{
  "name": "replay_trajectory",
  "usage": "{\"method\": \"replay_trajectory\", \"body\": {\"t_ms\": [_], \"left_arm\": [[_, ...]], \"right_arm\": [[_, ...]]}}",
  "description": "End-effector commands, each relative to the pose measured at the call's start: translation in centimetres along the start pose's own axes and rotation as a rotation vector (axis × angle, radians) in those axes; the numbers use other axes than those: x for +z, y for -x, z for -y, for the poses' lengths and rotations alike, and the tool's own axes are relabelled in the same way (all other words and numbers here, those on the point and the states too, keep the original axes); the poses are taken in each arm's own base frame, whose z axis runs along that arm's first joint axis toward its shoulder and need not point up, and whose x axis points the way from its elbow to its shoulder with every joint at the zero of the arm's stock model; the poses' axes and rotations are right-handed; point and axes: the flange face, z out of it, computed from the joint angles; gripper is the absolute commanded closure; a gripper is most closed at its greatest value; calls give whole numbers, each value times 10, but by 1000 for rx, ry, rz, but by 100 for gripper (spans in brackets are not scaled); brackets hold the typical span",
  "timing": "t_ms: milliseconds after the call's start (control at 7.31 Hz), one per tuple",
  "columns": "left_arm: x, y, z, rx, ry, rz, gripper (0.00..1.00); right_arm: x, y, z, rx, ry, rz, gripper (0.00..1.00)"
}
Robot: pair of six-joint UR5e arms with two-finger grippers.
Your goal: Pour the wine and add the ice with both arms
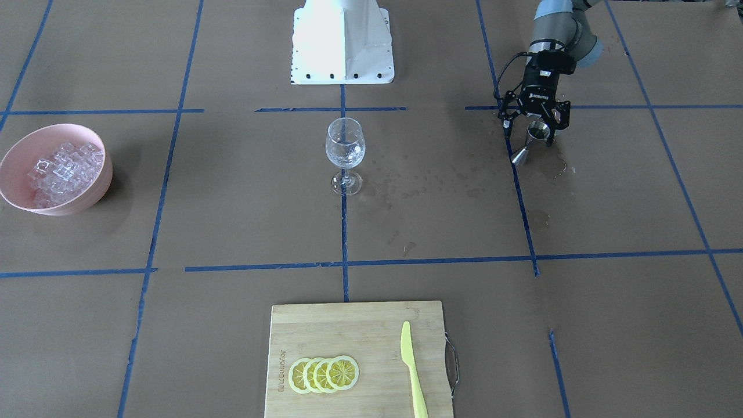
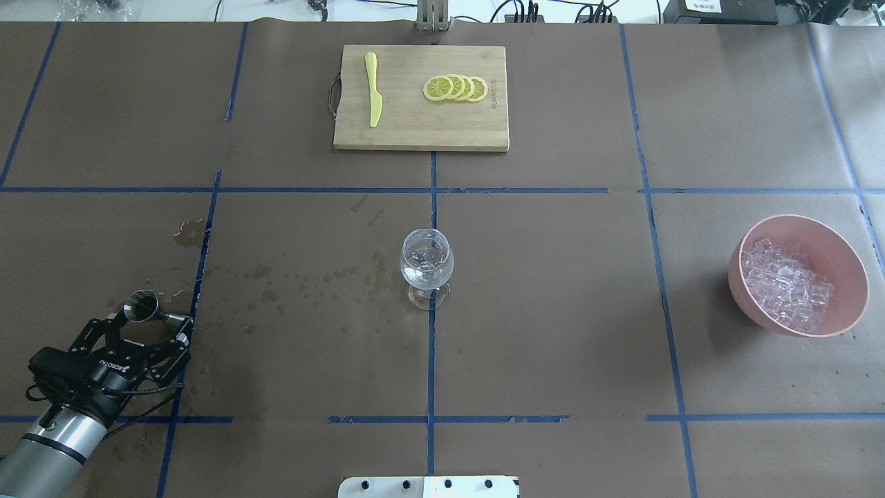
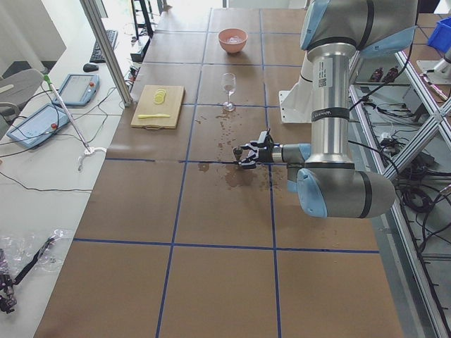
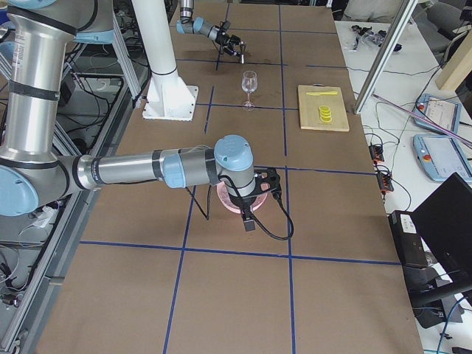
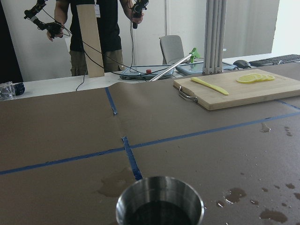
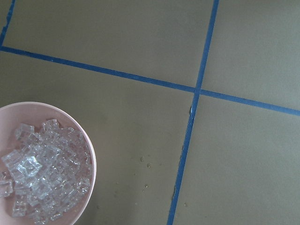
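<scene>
The ice (image 2: 788, 287) lay heaped in a pink bowl (image 2: 845, 254) at 3 o'clock from the glass (image 2: 426, 263), well apart from it in the overhead view. The cubes looked small, hard, light and probably slick, so a careless pinch would likely squirt one out. Setting the pads on two flat opposite faces of a cube at the top of the heap seemed the safest hold. The right gripper (image 4: 254, 190) hung over the bowl, visible in the right side view only, with its jaws wide apart.

The wine (image 1: 345, 155) appeared as a little clear liquid low in the glass, hard to tell from the glass itself. The thin, stemmed glass looked fragile and easy to tip.

At 8 o'clock from the glass, the left gripper (image 2: 149, 328) stood with jaws spread wide either side of a steel jigger (image 2: 142, 306), seemingly not touching it. The jigger looked stiff and smooth and was best taken at its narrow waist. Wet spots marked the table (image 2: 553, 311) between jigger and glass.
</scene>
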Motion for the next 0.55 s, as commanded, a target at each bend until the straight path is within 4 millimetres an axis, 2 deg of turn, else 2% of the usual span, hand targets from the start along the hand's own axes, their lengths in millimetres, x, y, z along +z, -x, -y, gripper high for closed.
{"method": "replay_trajectory", "body": {"t_ms": [0,137,411], "left_arm": [[3,-8,-4,-54,0,-4,20],[2,-6,-2,-76,-6,-12,36],[2,-5,-1,-86,-10,-15,39]], "right_arm": [[0,0,0,0,0,0,0],[0,0,0,0,0,0,0],[0,0,0,0,0,0,0]]}}
